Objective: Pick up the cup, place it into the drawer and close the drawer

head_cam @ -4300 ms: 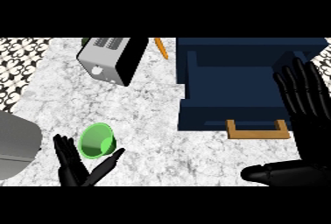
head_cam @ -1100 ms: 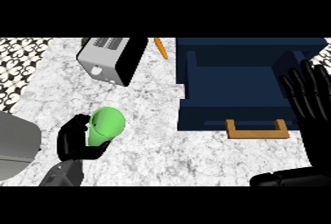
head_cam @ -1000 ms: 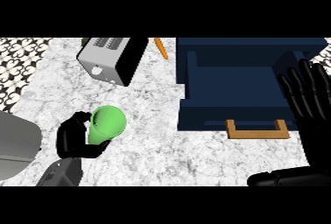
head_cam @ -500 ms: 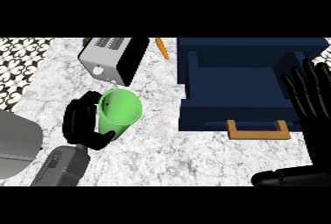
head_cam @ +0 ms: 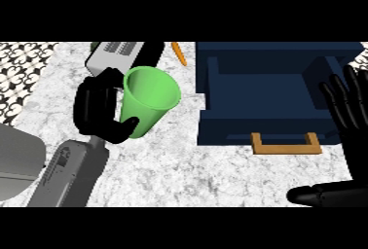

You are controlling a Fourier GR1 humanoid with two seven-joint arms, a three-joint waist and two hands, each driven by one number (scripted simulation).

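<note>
- A grey rounded object (head_cam: 14, 160) sat at the view's edge, far to the left of the drawer (head_cam: 273, 92); what it was could not be told.
- The left hand (head_cam: 97, 109), well left of the drawer, was clenched around the green cup (head_cam: 151, 97). Its fingers wrapped the cup's left side and the thumb lay across its lower wall, probably so the cup could be carried sideways without slipping.
- The cup was tilted in that grasp, its open mouth turned up toward the view, and it seemed to be lifted off the marbled surface (head_cam: 215, 175). It was near the drawer's left wall but not yet over the drawer.
- A grey toaster (head_cam: 115, 48) stood behind the cup, up and left of the drawer, and an orange stick (head_cam: 179, 53) lay just beside the drawer's back left corner. Neither appeared to block the way across.
- The drawer stood pulled open with its navy inside bare and its wooden handle (head_cam: 285, 144) on the near front, ready to take the cup. Placing and closing were not yet done.
- The right hand (head_cam: 354, 121) rested at the drawer's right, released, fingers up and grasping nothing, likely kept clear of the opening.
</note>
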